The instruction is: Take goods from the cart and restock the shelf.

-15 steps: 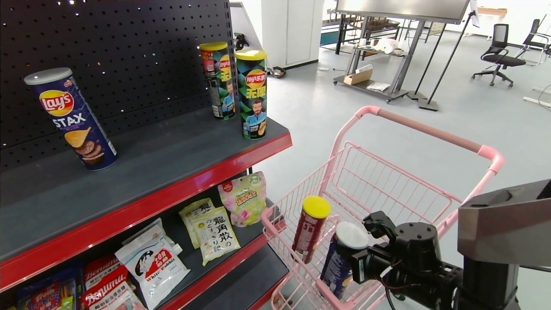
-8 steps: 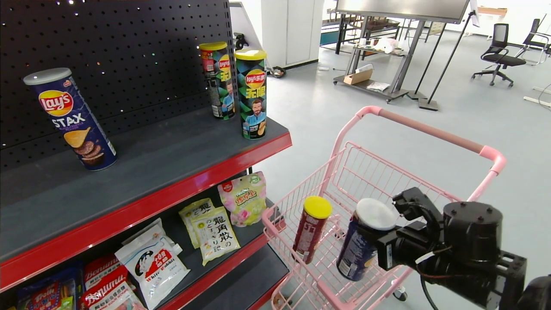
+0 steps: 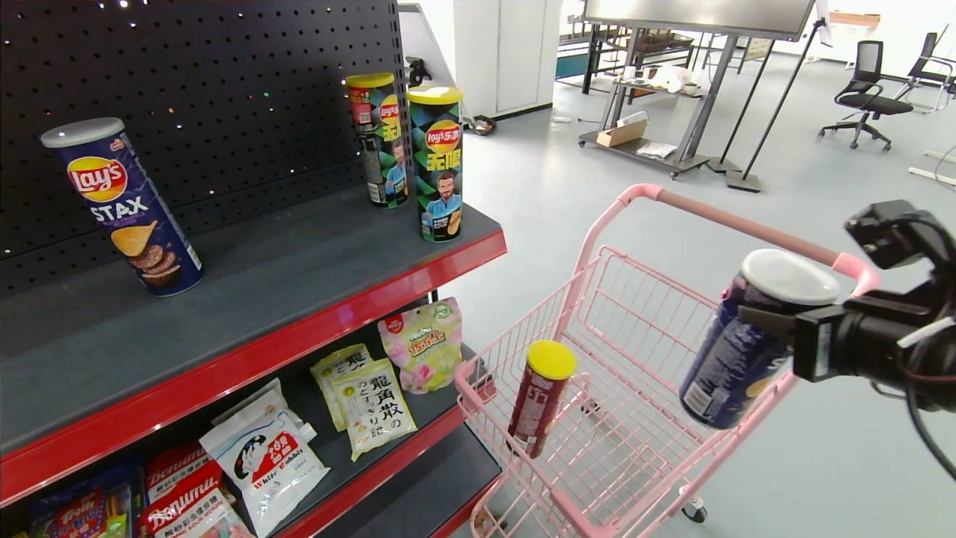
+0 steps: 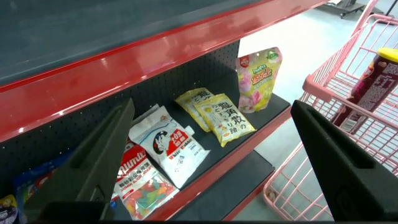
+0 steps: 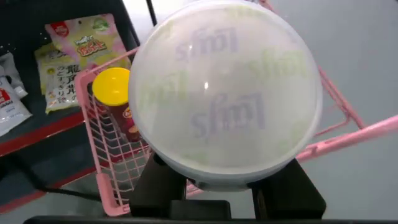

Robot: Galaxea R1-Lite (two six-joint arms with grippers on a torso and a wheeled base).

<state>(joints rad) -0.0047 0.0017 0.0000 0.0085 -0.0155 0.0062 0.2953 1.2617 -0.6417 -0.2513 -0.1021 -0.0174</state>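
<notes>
The right gripper [image 3: 777, 317] pinches a tilted dark blue cardboard chip can with a white lid [image 3: 736, 359] over the pink wire cart [image 3: 676, 205], which holds 1 red yellow-lidded can [image 3: 539, 400], while the left gripper [image 4: 214, 162] is spread wide.

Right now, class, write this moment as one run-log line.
right pincer: shut on tall dark-blue chip can, white lid | can: held over pink wire cart | left pincer: open
</notes>
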